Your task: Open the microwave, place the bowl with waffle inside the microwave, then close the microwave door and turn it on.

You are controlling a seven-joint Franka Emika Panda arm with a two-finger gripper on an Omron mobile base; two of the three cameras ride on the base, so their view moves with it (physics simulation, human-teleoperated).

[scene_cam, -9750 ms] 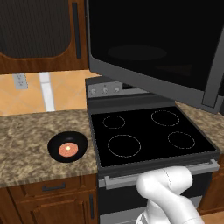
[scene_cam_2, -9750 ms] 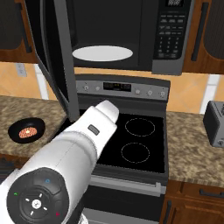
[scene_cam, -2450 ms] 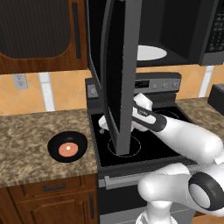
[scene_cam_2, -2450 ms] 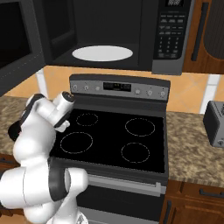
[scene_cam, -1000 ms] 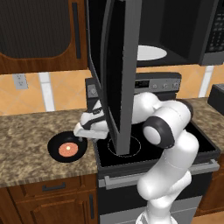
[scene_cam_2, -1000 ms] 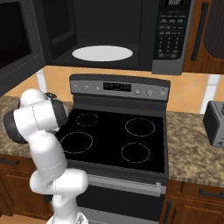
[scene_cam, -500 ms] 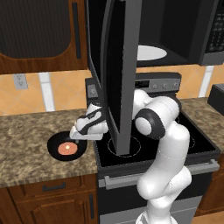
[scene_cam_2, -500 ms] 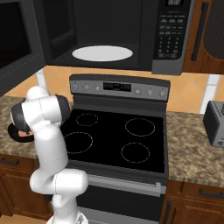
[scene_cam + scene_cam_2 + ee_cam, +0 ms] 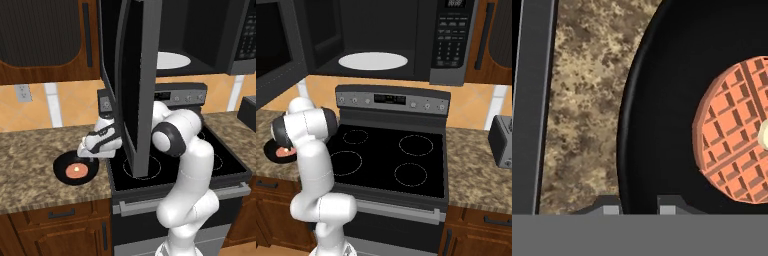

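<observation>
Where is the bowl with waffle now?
The bowl with waffle sits on the granite counter left of the stove, under the gripper.

Bowl (image 9: 662, 100) black, glossy; waffle (image 9: 737, 135) orange-pink with a square grid, pale cream dab at centre. Counter (image 9: 30, 160) mottled brown-and-tan granite. Stove (image 9: 391, 160) top black with thin white burner rings, panel grey. Microwave (image 9: 406, 40) dark grey, turntable (image 9: 373, 61) white; door (image 9: 132, 75) black glass, dark-grey frame. Cabinets (image 9: 55, 225) reddish-brown wood. Backsplash (image 9: 70, 102) orange-tan tile. Arm (image 9: 190, 165) white, dark joints. Toaster (image 9: 503, 140) grey.
</observation>
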